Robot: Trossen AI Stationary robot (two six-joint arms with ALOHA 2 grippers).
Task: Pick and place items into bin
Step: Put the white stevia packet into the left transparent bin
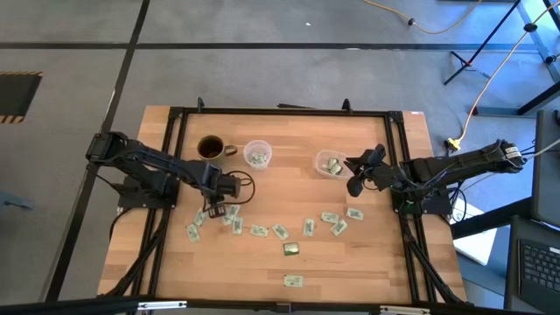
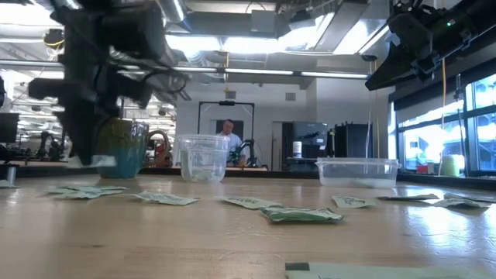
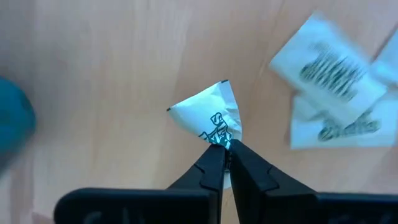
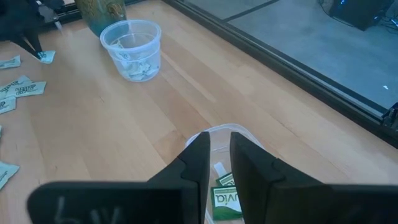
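- A teal mug [image 1: 210,147] is stood at the far left of the table, behind the packets, so it is out of the way of the picking.
- The left gripper [image 3: 225,149] is closed across the middle of one small white-and-green packet [image 3: 208,112]. The middle is pinched, most likely because the packet is flat and thin. It is held just above the wood near the left end of the row.
- More packets [image 1: 259,230] are spread in a loose curve across the near half of the table. They are lying flat and mostly apart, so they can be taken one at a time.
- A clear cup [image 1: 257,154] is stood beside the mug, and a few packets are already kept inside it.
- One darker olive-gold packet [image 1: 290,248] is lying in the middle of the row.
- A clear bin [image 1: 330,164] is placed right of the cup, and some packets are already inside.
- The right gripper [image 4: 215,152] is held over the bin. A narrow gap is seen between its fingers, and nothing is seen between them, so a drop may just be done.
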